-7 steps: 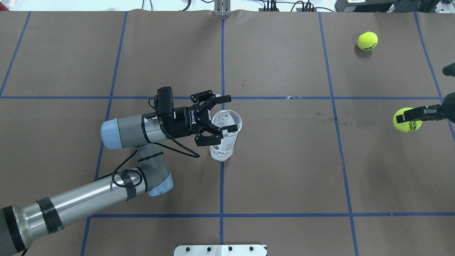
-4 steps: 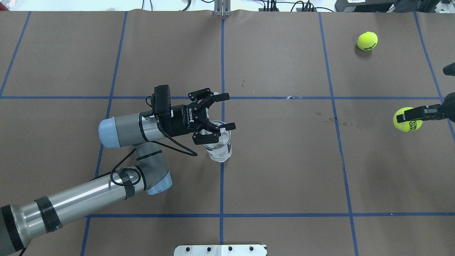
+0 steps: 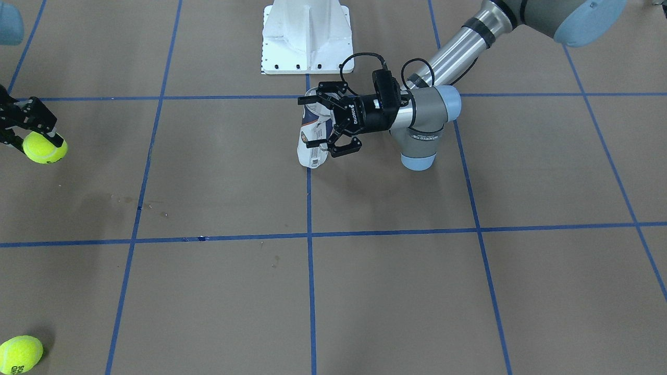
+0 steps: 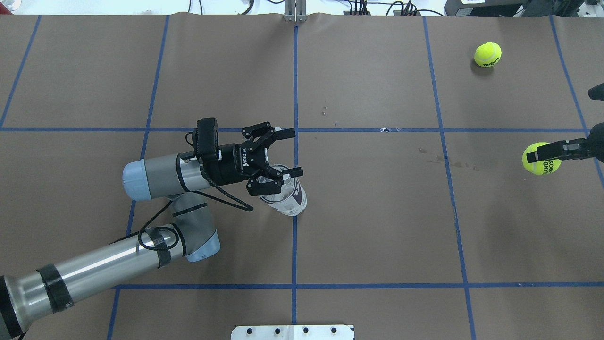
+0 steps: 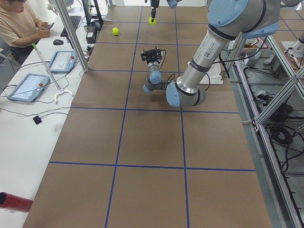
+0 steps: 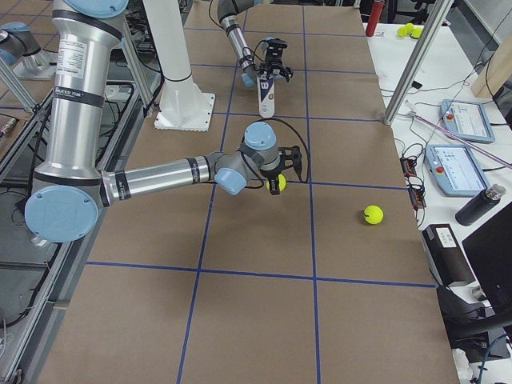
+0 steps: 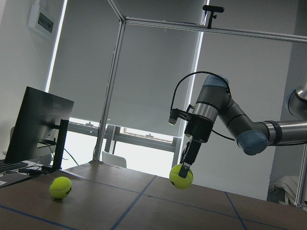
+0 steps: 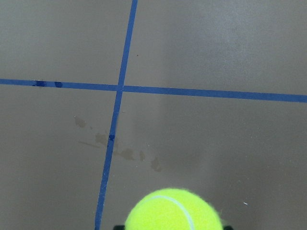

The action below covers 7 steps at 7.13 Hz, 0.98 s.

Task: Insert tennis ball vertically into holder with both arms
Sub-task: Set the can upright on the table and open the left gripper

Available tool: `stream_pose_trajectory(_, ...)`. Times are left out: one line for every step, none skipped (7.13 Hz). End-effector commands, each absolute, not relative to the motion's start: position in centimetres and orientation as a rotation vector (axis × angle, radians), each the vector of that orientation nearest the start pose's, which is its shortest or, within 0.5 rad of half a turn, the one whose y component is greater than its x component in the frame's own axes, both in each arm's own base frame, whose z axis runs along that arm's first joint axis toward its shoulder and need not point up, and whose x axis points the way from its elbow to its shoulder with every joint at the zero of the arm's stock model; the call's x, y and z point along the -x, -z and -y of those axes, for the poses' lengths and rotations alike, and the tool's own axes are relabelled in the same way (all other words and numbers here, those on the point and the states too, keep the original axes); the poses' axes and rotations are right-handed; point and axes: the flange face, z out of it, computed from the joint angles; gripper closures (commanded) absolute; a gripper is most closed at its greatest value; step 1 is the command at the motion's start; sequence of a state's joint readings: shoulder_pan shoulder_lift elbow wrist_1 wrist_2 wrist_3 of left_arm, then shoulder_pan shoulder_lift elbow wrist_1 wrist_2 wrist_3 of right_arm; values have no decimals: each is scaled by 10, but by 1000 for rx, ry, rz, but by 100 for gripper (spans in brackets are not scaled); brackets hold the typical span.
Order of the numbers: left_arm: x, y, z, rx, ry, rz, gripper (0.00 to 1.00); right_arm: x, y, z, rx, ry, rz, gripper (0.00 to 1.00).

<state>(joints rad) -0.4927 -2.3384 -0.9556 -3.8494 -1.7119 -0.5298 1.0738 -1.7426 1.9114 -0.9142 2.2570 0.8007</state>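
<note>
In the right tool (image 7: 184, 165), tennis ball (image 7: 181, 177)

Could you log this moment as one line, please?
left gripper open at holder | right gripper holding tennis ball | second ball on table

Holder (image 4: 291, 200) leans left on table (image 4: 377, 226) about centre, on the middle tape line, with base (image 4: 292, 332) at the near edge in front of it. Left gripper (image 4: 292, 152) comes in from the left at holder's top: near finger over the rim, far finger well off it. Right gripper (image 4: 539, 152) sits at the right edge, held ball (image 4: 542, 164) between its fingers, well apart from holder. Loose ball (image 4: 487, 54) lies on the table far right, beyond the held one.
</note>
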Motion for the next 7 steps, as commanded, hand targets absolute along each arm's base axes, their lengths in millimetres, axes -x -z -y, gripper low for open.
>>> stream_pose_trajectory(-528,-245,419,-1655,-383,-1883,1,147,-494,419,-240,6,989,100)
stream_pose_trajectory(-519,-224,417,-1625,-362,-1926,1,147,-495,419,-239,5,989,100)
stream_pose_trajectory(-515,-215,418,-1625,-359,-1927,1,147,-496,419,-237,5,988,100)
stream_pose_trajectory(-510,-215,425,-1618,-346,-1928,1,148,-496,420,-237,3,986,100)
stream_pose_trajectory(-507,-218,428,-1617,-345,-1922,1,148,-496,420,-237,3,986,100)
stream_pose_trajectory(-503,-221,432,-1619,-347,-1913,1,148,-495,420,-240,4,988,100)
stream_pose_trajectory(-496,-227,433,-1622,-351,-1910,1,148,-496,420,-238,4,987,100)
